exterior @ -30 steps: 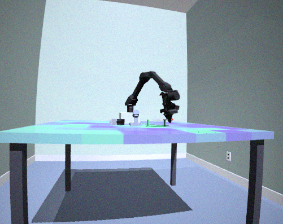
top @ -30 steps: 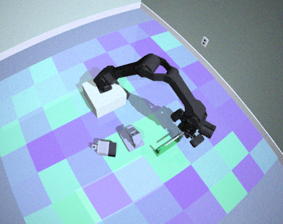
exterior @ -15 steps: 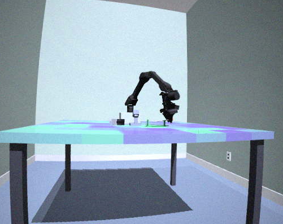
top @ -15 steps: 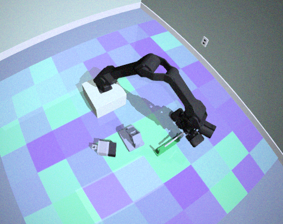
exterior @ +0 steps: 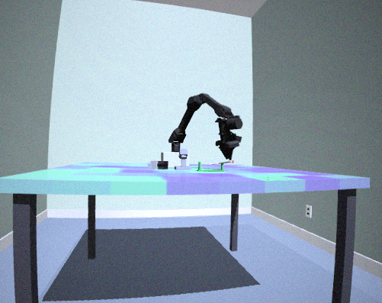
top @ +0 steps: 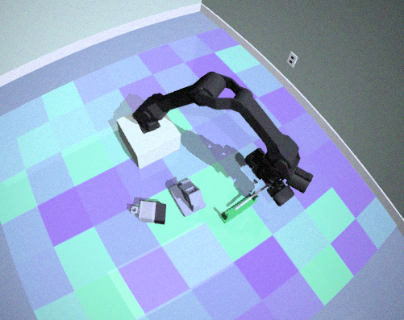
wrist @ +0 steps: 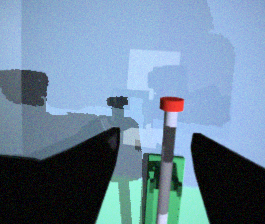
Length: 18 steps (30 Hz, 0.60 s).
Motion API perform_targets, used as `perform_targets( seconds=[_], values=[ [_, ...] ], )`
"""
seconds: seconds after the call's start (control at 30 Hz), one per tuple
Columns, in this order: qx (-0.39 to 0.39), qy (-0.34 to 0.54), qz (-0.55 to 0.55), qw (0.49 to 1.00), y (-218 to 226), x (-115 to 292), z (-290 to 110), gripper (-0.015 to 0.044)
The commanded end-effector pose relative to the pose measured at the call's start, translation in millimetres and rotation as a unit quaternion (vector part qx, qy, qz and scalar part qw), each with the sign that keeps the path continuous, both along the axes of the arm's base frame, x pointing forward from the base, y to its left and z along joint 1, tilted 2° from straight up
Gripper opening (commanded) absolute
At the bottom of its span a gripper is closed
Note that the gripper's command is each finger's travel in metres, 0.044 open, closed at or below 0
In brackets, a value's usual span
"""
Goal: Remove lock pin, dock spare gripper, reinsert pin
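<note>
A checkered table [exterior: 217, 183] in purple, teal and green stands in a room with grey-green walls; a wall outlet [top: 292, 59] sits on the right-hand wall. The arm [top: 246, 111] is mounted on a white block [top: 157, 147] near the table's middle and reaches over and down toward the green mount.

Gripper [top: 270, 188]: fingers stand partly apart, one on each side of the pin, with a visible gap on both sides. Nothing is clamped between them.

Pin [wrist: 167, 165]: a thin grey rod with a red cap [wrist: 171, 103]. In the wrist view the capped end lies between the two fingers. In the top view the pin [top: 246, 201] runs from the green mount [top: 230, 214] up toward the gripper. In the exterior view it lies tilted, the red end [exterior: 231, 162] raised just below the fingertips, the other end at the mount [exterior: 210, 168].

Spare gripper [top: 151, 211]: lies on the table on a teal square, well apart from the mount, to the left of the socket.

Socket [top: 187, 197]: a pale grey stand between the spare gripper and the green mount, apart from both
</note>
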State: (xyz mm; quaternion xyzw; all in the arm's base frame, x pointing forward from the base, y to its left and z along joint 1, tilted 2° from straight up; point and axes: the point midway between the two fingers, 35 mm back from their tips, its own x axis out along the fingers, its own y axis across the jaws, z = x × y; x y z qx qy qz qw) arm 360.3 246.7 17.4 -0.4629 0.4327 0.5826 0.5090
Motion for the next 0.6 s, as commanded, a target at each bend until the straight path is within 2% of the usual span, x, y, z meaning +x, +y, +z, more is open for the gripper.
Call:
perform_targets(
  seconds=[0.0, 0.43, 0.57],
  values=[
    [0.000, 0.000, 0.000, 1.000, 0, 0, 11, 0.0200],
    [-0.005, 0.009, 0.001, 1.000, -2, -5, 41, 0.0200],
    [-0.006, 0.010, 0.001, 1.000, -2, -5, 32, 0.0305]
  ],
)
